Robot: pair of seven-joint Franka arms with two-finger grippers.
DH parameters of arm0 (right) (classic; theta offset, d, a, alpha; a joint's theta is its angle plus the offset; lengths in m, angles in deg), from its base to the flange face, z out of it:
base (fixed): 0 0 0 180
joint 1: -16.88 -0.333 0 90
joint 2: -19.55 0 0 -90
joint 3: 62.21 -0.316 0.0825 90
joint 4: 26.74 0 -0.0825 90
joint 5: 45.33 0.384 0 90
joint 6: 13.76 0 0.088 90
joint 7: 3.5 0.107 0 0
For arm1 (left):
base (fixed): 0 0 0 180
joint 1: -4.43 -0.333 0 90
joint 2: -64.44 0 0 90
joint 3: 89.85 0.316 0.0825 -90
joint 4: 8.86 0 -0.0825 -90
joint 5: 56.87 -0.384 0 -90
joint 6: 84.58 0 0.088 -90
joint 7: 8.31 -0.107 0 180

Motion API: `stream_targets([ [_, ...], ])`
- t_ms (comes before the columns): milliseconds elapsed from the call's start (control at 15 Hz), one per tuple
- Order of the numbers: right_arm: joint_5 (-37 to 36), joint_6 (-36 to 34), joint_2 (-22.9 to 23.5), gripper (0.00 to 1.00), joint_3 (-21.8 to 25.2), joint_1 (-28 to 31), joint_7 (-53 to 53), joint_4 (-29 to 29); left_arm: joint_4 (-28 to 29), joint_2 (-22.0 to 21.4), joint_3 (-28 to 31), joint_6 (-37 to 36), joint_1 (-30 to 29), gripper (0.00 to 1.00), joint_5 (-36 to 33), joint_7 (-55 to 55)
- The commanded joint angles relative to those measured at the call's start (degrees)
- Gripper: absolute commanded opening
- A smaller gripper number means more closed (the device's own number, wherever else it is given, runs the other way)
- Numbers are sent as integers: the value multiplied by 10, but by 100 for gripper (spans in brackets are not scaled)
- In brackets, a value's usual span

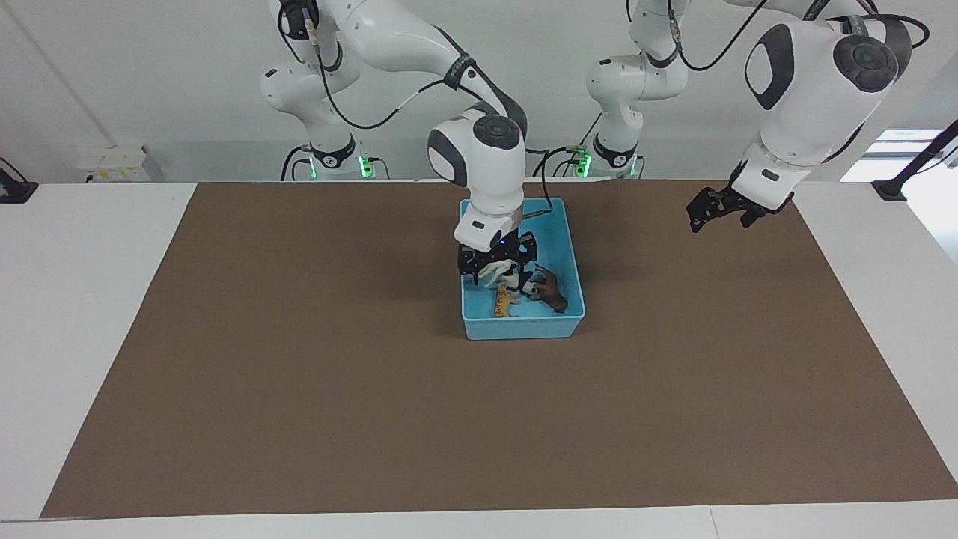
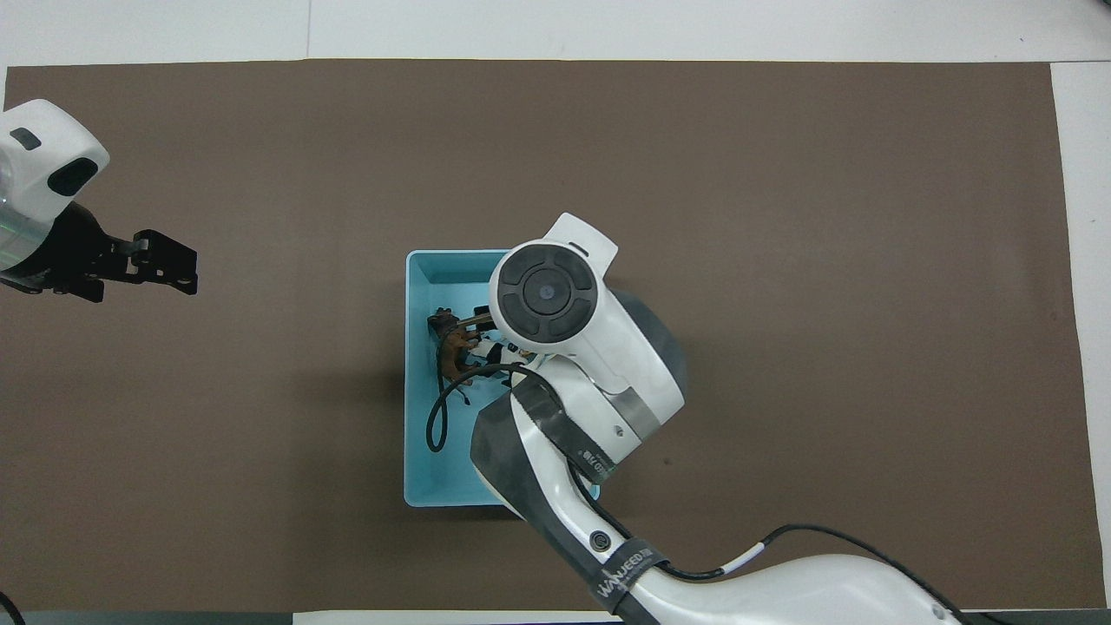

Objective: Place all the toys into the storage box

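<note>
Hovering over the storage box (image 1: 557,213), the right gripper (image 1: 498,263) hangs just above the toys, its fingers spread and grasping nothing. The box is a light blue rectangular tub with low walls and a rim, sitting mid-bench on the brown mat (image 1: 299,374), near the robots' edge. All four figurines lie inside, crowded at the end of the tub farther from the robots. The orange striped tiger (image 1: 503,303) lies loose on the tub floor under the gripper. The brown lion (image 1: 552,292) lies beside it, toward the left arm's end. The black-and-white panda (image 1: 518,284) and cream long-necked animal (image 1: 490,273) are partly hidden by the fingers. The left gripper (image 1: 717,212) waits in the air over the mat at the left arm's end, fingers released and empty.
</note>
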Motion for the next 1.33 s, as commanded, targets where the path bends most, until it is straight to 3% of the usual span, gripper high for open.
stream_targets([
  [0, -2, -38, -62, 100, -5, 54, 2, 8, 17, -14, 5, -6, -1, 100, 6, -13],
  [267, -3, -61, -107, 100, -5, 146, -37, 11, 0, 6, 1, -24, -11, 100, 14, -49],
  [667, 6, -179, -179, 100, -6, 321, -256, 11, -10, -6, -1, -48, -7, 100, 27, -64],
  [1000, 15, -318, -244, 100, -2, 386, -290, 8, -4, -8, -5, -39, -5, 100, 27, -56],
  [1267, 16, -308, -255, 100, -2, 424, -318, 26, -2, -14, -3, -39, -6, 100, 27, -57],
])
